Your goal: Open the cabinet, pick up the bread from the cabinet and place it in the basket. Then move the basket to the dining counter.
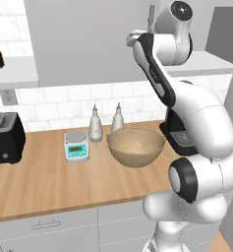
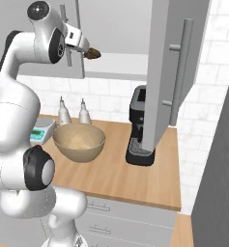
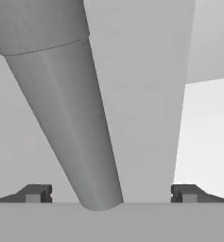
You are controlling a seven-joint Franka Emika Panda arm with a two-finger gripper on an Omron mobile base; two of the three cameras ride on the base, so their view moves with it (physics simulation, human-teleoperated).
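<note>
step: open left cabinet door (image 2: 38, 48) | gripper (image 3: 111, 194) jaws wide, straddling its handle (image 3: 71, 113), nothing held | bread (image 2: 92, 53) on shelf, 3 o'clock of hand | basket (image 2: 79, 141) at 6 | advice: centre bar, close, pull in arc

A silver bar handle (image 3: 71, 118) slants between wide-apart jaws.

matt grey cabinet (image 2: 169, 72), speckled basket (image 2: 78, 141)

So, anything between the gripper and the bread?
Yes: the left cabinet door and its bar handle, which sits inside the open gripper. The bread lies on the shelf just beyond that door's edge.
</note>
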